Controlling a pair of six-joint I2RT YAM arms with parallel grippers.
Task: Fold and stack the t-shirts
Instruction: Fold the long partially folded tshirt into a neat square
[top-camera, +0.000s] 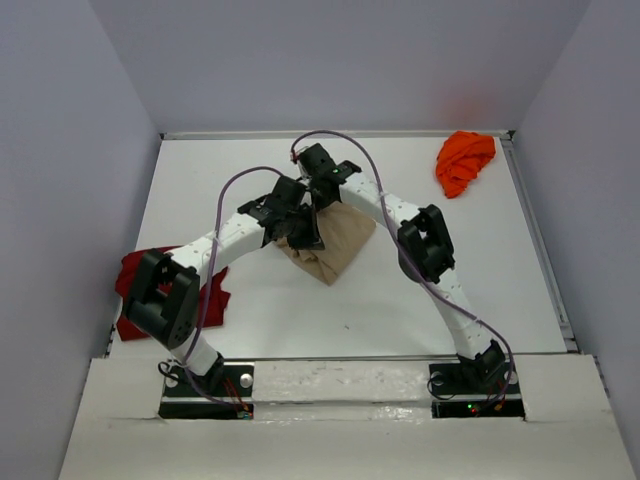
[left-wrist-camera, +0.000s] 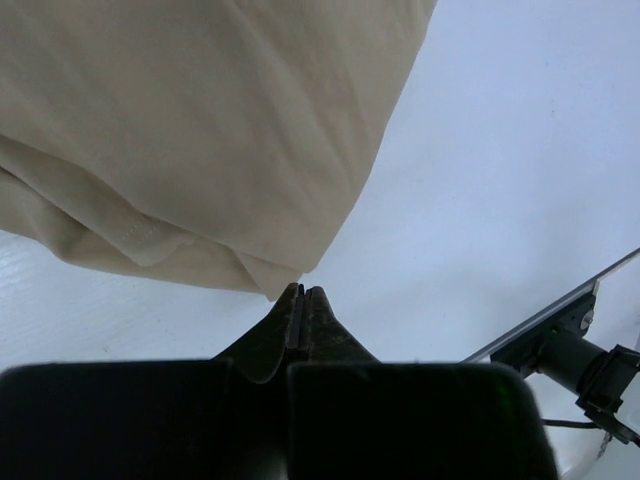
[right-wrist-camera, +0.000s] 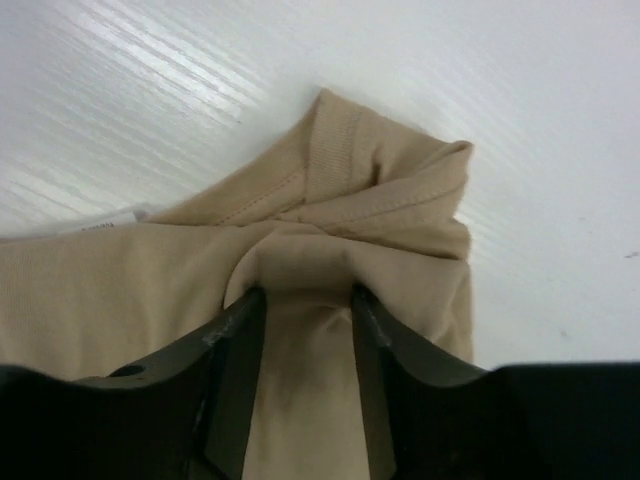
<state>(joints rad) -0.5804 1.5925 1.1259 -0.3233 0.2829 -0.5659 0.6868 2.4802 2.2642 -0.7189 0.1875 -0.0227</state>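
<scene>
A tan t-shirt (top-camera: 340, 248) lies folded into a compact bundle at the table's middle, with both arms meeting over its far left part. My left gripper (top-camera: 302, 236) is shut; in the left wrist view its tips (left-wrist-camera: 301, 290) sit just at a lower corner of the tan cloth (left-wrist-camera: 200, 130), and nothing shows between them. My right gripper (top-camera: 324, 198) stands open. In the right wrist view a fold of tan cloth (right-wrist-camera: 330, 200) bulges between its parted fingers (right-wrist-camera: 305, 292). A dark red t-shirt (top-camera: 130, 272) lies crumpled at the left edge. A bright orange t-shirt (top-camera: 465, 160) lies bunched at the far right.
Grey walls enclose the white table (top-camera: 300, 320) on three sides, and a raised rim (top-camera: 540, 240) runs along its right edge. The left arm's elbow (top-camera: 165, 295) hangs over the red shirt. An arm base (left-wrist-camera: 570, 350) shows at the table edge in the left wrist view.
</scene>
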